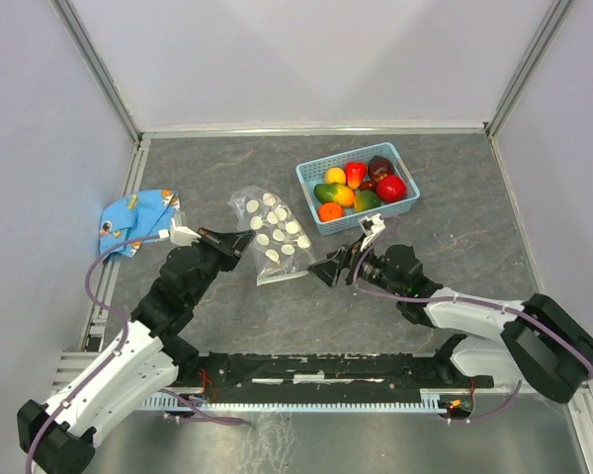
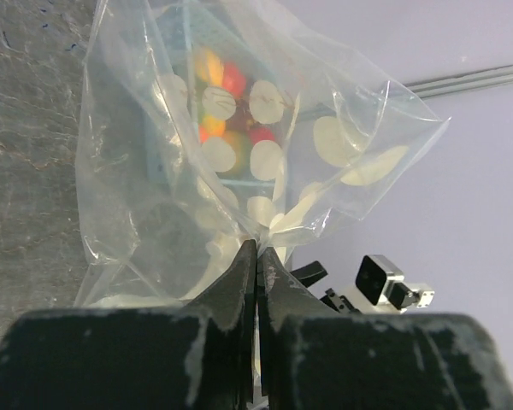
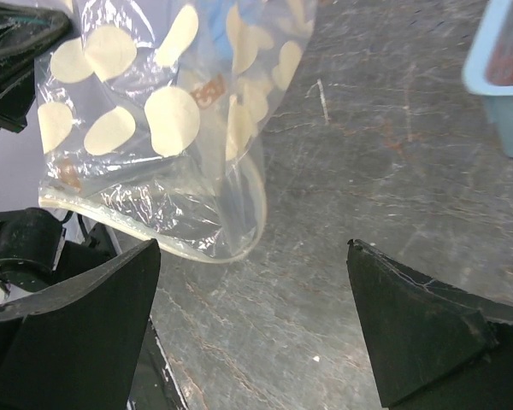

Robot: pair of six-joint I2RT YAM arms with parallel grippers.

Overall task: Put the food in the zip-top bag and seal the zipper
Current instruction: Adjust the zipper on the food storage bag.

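The clear zip-top bag (image 1: 272,235) with white dots lies left of the blue basket (image 1: 309,196). My left gripper (image 1: 237,242) is shut on the bag's left edge; in the left wrist view its closed fingertips (image 2: 258,256) pinch the plastic (image 2: 239,162). My right gripper (image 1: 328,269) is open and empty, just right of the bag's near corner. In the right wrist view the bag (image 3: 145,128) hangs ahead of the open gripper (image 3: 252,282), and its whitish zipper strip (image 3: 154,235) curves along the slightly gaping mouth. The food (image 1: 361,186) lies in the basket, also seen through the bag (image 2: 225,81).
A blue patterned cloth (image 1: 138,219) lies at the table's left edge. The basket's corner (image 3: 500,85) shows at the right of the right wrist view. The left gripper's black body (image 3: 17,51) sits left of the bag. Walls enclose the table on three sides.
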